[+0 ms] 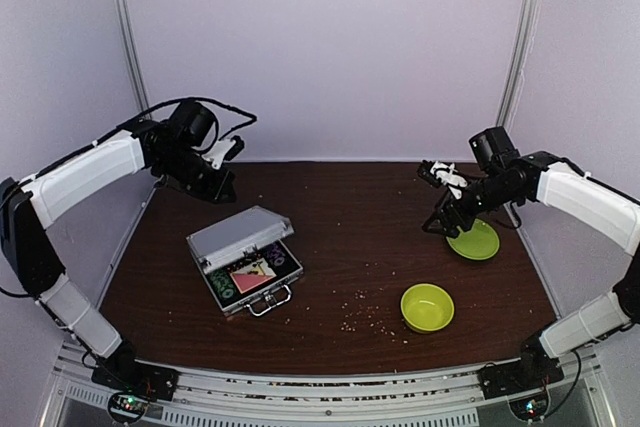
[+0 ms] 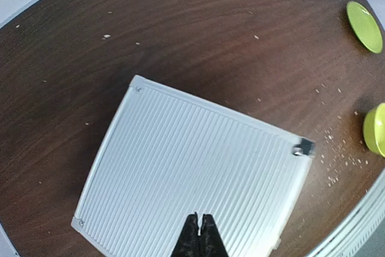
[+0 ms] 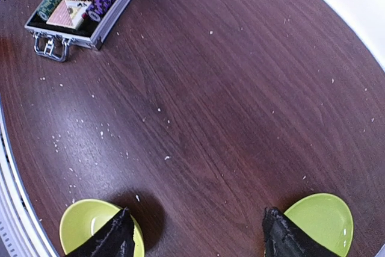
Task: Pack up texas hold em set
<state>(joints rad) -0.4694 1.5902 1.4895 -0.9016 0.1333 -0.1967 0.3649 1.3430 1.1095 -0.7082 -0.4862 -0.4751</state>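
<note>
The case point(image 1: 245, 259) sat half open on the left of the table point(image 1: 360, 207), hard, slippery and likely heavy with chips point(image 1: 276, 257), best pushed down by its lid point(image 1: 238, 235); the left claw point(image 2: 199, 219) was pinched closed, the right claw point(image 3: 197, 218) spread wide.

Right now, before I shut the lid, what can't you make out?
1. Right wrist: the case is cut off by the top edge.
2. Left wrist: the lid takes up the lower middle of the view, hiding everything inside.
3. Top external: the chips are too small to count, and the half-raised lid covers the rear of the case.
</note>
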